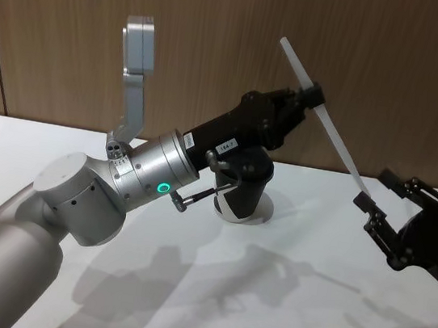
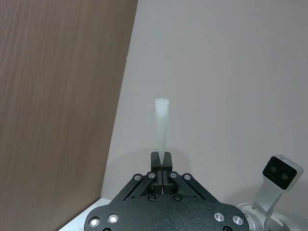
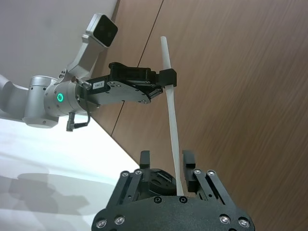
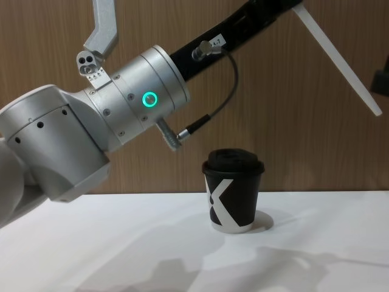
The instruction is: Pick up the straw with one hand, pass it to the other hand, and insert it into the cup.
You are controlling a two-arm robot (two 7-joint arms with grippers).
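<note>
The left claw [image 1: 317, 96] is clamped on the straw [image 1: 334, 131] near its upper end. The lower tip sits between the spread fingers of the right claw [image 1: 374, 192]. Light, stiff and probably slick and crushable, the straw wants a gentle pinch. The cup [image 1: 243, 192] stands below the left claw.

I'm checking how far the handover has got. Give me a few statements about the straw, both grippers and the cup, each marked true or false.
1. The left gripper is shut on the straw. True.
2. The right gripper is clamped on the straw. False: its jaws stand open, with the straw's lower end between them.
3. The cup stands upright on the table with its lid on. True.
4. The straw is in the cup. False: it is held tilted in the air, above the cup and apart from it.
</note>
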